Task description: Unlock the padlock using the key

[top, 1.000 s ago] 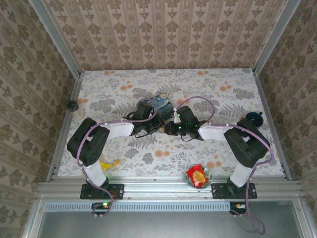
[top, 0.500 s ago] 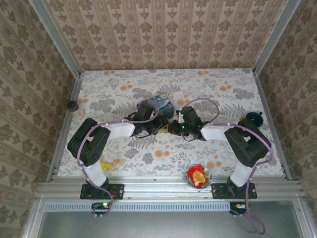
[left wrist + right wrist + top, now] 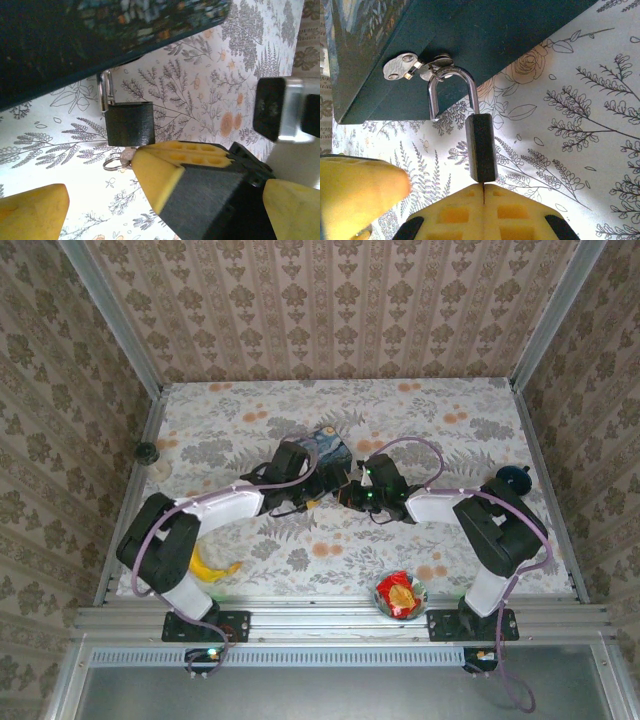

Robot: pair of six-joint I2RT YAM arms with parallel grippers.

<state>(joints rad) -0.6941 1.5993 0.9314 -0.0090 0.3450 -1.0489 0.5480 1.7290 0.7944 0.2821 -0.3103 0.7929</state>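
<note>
matte black squarish padlock (image 3: 481, 147), silvery shackle (image 3: 434, 100)

The left arm (image 3: 225, 502) and right arm (image 3: 435, 505) are black and white, with purple cables (image 3: 404, 439). The fingers (image 3: 455, 215) are yellow and waffle-pocketed, with black blocks (image 3: 215, 200) right behind them.

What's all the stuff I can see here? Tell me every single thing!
table: one, flowery cover, whole floor of the cell
tin box: one, blue painted, table middle
padlock: one, black with silvery shackle, hooked through the tin's hasp
key: one, silvery with ring, at the padlock's bottom
bowl: one, red-and-yellow contents, near edge, right
yellow thing: one, near edge, left
dark ball: one, left edge
dark blue round thing: one, right edge
left gripper: yellow fingers, open, beside padlock
right gripper: yellow fingers, shut on key
</note>
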